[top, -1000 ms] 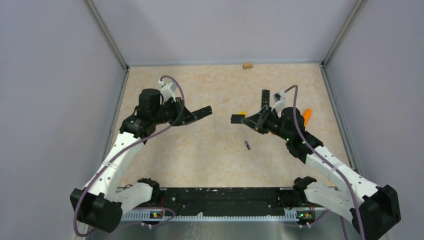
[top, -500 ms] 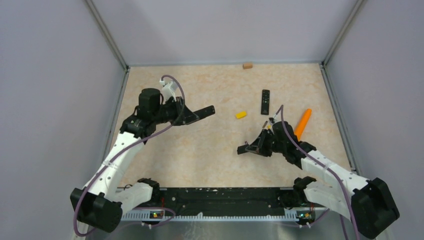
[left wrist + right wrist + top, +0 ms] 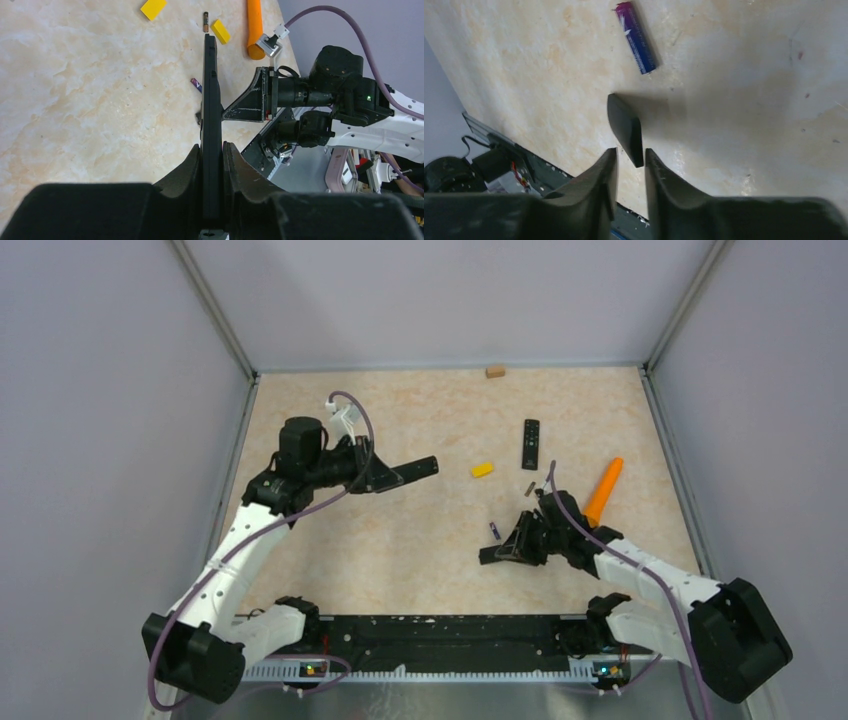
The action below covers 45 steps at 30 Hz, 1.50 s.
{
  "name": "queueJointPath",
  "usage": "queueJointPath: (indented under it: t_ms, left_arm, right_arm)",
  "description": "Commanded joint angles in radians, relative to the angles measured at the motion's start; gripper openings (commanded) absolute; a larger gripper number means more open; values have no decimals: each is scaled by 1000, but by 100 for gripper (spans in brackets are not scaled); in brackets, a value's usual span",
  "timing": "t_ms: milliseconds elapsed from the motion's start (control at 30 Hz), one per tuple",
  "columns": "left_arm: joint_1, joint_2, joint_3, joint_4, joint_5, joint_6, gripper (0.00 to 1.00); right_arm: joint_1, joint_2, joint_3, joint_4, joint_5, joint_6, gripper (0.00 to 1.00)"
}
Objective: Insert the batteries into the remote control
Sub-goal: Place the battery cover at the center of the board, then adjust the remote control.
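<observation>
the table point(image 3: 400, 540) has a beige marbled top. on it lie a black remote point(image 3: 531, 443), a yellow block point(image 3: 483, 469), a long orange cone point(image 3: 604, 490), a purple battery point(image 3: 494, 530), and a second battery point(image 3: 205, 22) just beside another yellow block point(image 3: 220, 31). a small brown block point(image 3: 494, 370) lies at the far edge.
</observation>
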Motion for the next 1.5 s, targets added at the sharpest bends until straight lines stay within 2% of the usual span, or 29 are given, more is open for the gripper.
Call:
queueJointPath:
  t_ms: [0, 133, 233, 300, 400, 500, 600, 733, 800, 867, 1000, 1100, 1233, 1300, 1333, 1367, 1433, 1467]
  left_arm:
    - [2, 2, -9, 62, 53, -7, 0]
    - [2, 3, -9, 63, 76, 0, 0]
    - [1, 4, -12, 63, 114, 6, 0]
    - [0, 7, -13, 63, 159, 9, 0]
    - [-4, 6, -21, 82, 251, 10, 0]
    - [-9, -10, -34, 127, 351, -9, 0]
    - [-11, -55, -77, 280, 431, -88, 0]
    - [-11, -97, -85, 338, 477, -115, 0]
    - [-13, -108, -88, 376, 501, -136, 0]
    - [-13, -113, -90, 392, 516, -150, 0]
    - [-14, -117, -89, 408, 545, -156, 0]
    - [-14, -122, -87, 407, 555, -151, 1]
    - [-14, -130, -80, 409, 555, -152, 6]
    - [-14, -130, -72, 423, 537, -181, 9]
    - [-14, -128, -66, 436, 525, -202, 19]
    - [-14, -128, -60, 442, 512, -229, 34]
    - [-14, -130, -40, 469, 476, -277, 53]
    - [-14, -134, -36, 504, 458, -314, 66]
  right_arm:
    - [-1, -37, 30, -80, 67, -23, 36]
    - [-2, -115, 98, -162, 122, -48, 60]
    - [-2, -162, 148, -170, 121, -94, 67]
    - [-2, -186, 170, -114, 81, -138, 69]
    - [-2, -207, 183, 91, -86, -185, 71]
    - [-2, -194, 196, 340, -240, -157, 73]
    - [-2, -162, 197, 564, -324, -86, 74]
    - [1, -97, 191, 831, -419, 23, 74]
    - [8, -65, 204, 933, -446, 66, 74]
    - [21, -29, 233, 962, -459, 84, 73]
    - [55, 37, 285, 1001, -460, 100, 63]
    - [71, 73, 292, 1092, -460, 149, 47]
    - [80, 104, 286, 1190, -470, 212, 21]
    - [82, 107, 277, 1217, -466, 236, 3]
    - [83, 104, 271, 1231, -460, 245, 0]
    - [83, 98, 265, 1242, -447, 255, 0]
    - [83, 77, 246, 1278, -399, 268, 0]
    - [83, 64, 237, 1292, -362, 270, 0]
